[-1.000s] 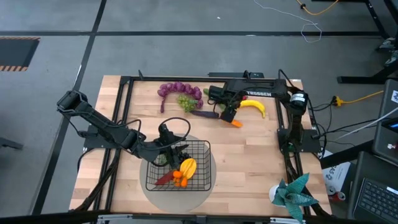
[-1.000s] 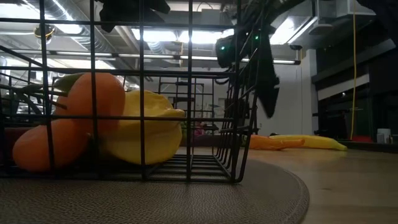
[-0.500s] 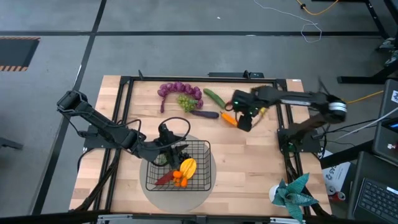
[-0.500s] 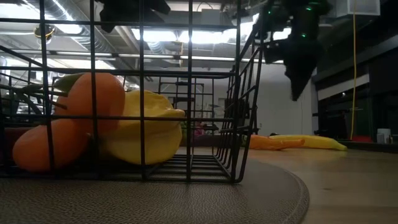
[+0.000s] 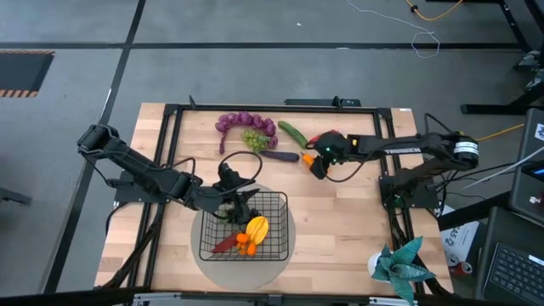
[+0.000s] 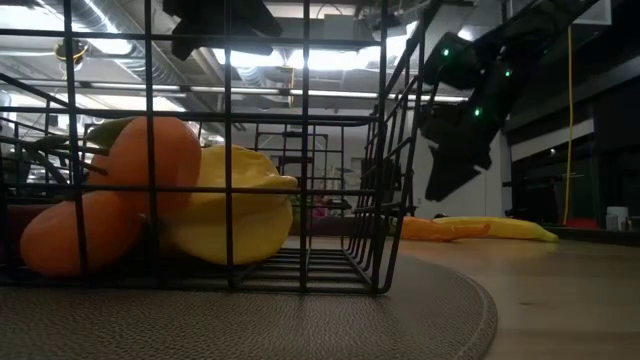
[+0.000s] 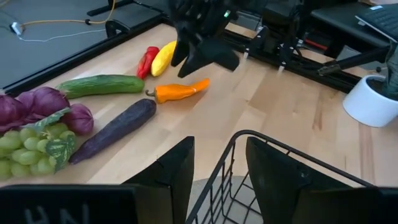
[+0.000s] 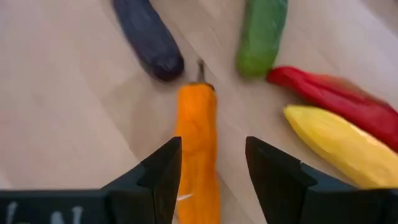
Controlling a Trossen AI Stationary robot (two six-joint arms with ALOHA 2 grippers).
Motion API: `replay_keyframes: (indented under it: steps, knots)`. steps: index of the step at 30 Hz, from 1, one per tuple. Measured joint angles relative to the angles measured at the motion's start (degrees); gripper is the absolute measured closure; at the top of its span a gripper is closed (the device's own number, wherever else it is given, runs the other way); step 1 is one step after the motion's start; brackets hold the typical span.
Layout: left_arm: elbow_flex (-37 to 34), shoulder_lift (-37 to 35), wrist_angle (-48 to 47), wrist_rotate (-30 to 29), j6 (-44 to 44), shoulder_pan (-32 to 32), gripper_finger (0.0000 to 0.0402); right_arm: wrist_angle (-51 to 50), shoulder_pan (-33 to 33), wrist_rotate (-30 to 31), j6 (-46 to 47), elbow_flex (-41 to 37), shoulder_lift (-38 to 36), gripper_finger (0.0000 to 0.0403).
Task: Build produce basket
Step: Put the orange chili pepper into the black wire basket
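The black wire basket (image 5: 270,202) sits on a round grey mat (image 5: 289,255), holding yellow, orange and red pieces (image 5: 255,229). My left gripper (image 5: 238,197) hovers open at the basket's far-left rim (image 7: 233,140). Purple grapes (image 5: 242,123), green grapes (image 5: 255,138), eggplant (image 5: 279,155), cucumber (image 5: 293,133), red chili (image 8: 336,102) and banana (image 8: 339,146) lie on the far part of the table. My right gripper (image 8: 212,149) is open above an orange pepper (image 8: 198,140), one finger on each side, not touching. The low view shows it (image 6: 445,175) clear of the tabletop. My left gripper is above the basket's far rim, its open fingers (image 7: 177,168) pointing more forward than down.
A white pot with a teal plant (image 5: 395,265) stands at the table's near right corner. Black frame rails (image 5: 174,127) run along the table's left, far and right sides. Bare wood (image 5: 340,221) lies between the basket and the right rail.
My right gripper swung away from the pepper toward the table's right and rose, then came back left and dropped over the pepper. Its arm now reaches in from the right and covers the banana in the high view. The produce has not moved.
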Motion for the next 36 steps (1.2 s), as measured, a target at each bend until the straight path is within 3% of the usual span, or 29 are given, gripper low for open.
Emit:
replay_keyframes:
  steps: [10, 17, 21, 26, 36]
  knots:
    - [0.0, 0.0, -0.15, 0.25, 0.17, -0.02, 0.0262, -0.06, 2.46, -1.93, 0.28, 0.0, 7.45, 0.0222]
    - [0.0, 0.0, -0.17, 0.25, 0.17, -0.02, 0.0262, 1.26, 3.04, 0.64, 1.39, 0.31, 12.6, 0.0223]
    - [0.0, 0.0, -0.17, 0.26, 0.14, -0.02, 0.0262, 1.1, 3.08, 0.83, 3.04, 0.31, 13.18, 0.0255]
    - [0.0, 0.0, -0.17, 0.26, 0.11, -0.02, 0.0262, 1.02, 3.18, 0.46, 3.31, 0.71, 13.29, 0.0345]
    - [0.0, 0.0, -0.17, 0.41, 0.11, -0.02, 0.0262, -0.69, 8.36, 2.13, 1.33, 7.39, 7.06, 0.0346]
